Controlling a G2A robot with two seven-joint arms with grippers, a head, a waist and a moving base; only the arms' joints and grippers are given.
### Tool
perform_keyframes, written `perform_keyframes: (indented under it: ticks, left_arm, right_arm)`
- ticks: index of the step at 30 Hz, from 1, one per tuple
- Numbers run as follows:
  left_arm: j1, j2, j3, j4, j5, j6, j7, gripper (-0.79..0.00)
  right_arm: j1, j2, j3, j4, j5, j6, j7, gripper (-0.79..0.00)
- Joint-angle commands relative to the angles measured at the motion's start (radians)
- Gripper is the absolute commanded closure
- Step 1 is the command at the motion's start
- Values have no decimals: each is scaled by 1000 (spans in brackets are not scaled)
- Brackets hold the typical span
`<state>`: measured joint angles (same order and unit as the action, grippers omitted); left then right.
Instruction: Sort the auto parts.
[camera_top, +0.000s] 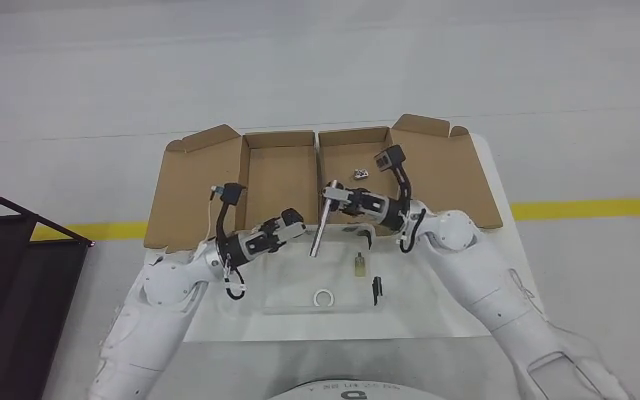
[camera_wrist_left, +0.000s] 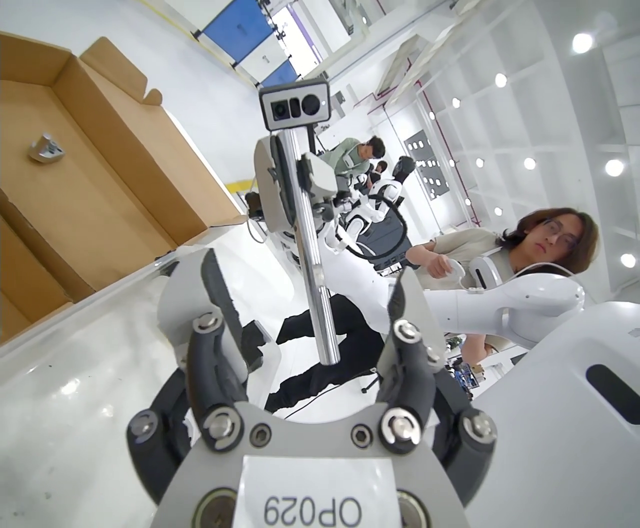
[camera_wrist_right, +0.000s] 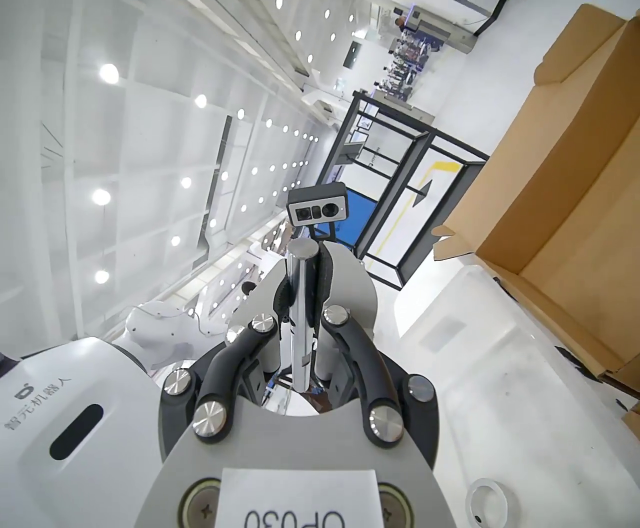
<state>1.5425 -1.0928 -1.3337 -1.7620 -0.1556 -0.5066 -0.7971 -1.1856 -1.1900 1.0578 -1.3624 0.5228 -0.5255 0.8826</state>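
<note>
The right gripper (camera_wrist_right: 301, 260) is clamped on one end of a shiny metal rod (camera_top: 319, 228), which is tilted over the clear tray (camera_top: 290, 296) in front of two open cardboard boxes (camera_top: 275, 175). The left gripper (camera_wrist_left: 307, 265) has its fingers apart just short of the rod, apparently not touching it. A white ring (camera_top: 323, 297) lies in the tray and a small metal piece (camera_top: 360, 174) in one box.

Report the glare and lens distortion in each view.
Top view: even light, no glare on the cardboard boxes. Left wrist view: ceiling lamps flare white; the metal rod carries bright streaks; straight lines bow. Right wrist view: the rod mirrors the room in the right gripper.
</note>
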Motion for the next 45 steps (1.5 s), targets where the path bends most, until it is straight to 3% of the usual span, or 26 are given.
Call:
perform_keyframes:
  ticks: [1, 9, 15, 17, 21, 24, 31, 43, 45]
  left_arm:
    - [1, 2, -14, 6, -5, 0, 11, -785]
    - [12, 8, -57, 29, -48, 0, 33, -785]
    - [12, 8, -57, 30, -50, 0, 33, -785]
    - [12, 8, -57, 30, -50, 0, 33, -785]
    - [12, 8, -57, 30, -50, 0, 33, -785]
    - [12, 8, -57, 30, -50, 0, 33, -785]
    - [12, 8, -57, 30, -50, 0, 33, -785]
    - [12, 8, -57, 30, -50, 0, 33, -785]
    - [12, 8, -57, 30, -50, 0, 33, -785]
  right_arm:
    - [0, 8, 46, 33, 8, -17, -2, 0]
    - [-55, 59, 323, 115, 90, -61, -15, 0]
    - [-84, 72, 385, 114, -14, -71, -86, 0]
    - [-67, 73, 377, 127, -118, -63, -129, 0]
    - [-6, 62, 279, 160, -515, 19, -302, 0]
    - [17, 45, 193, 170, -660, 52, -394, 0]
    - [64, 20, 73, 206, -837, 91, -452, 0]
    - [131, -12, -13, 271, -854, 113, -460, 0]
    - [137, -14, -13, 280, -866, 123, -475, -292]
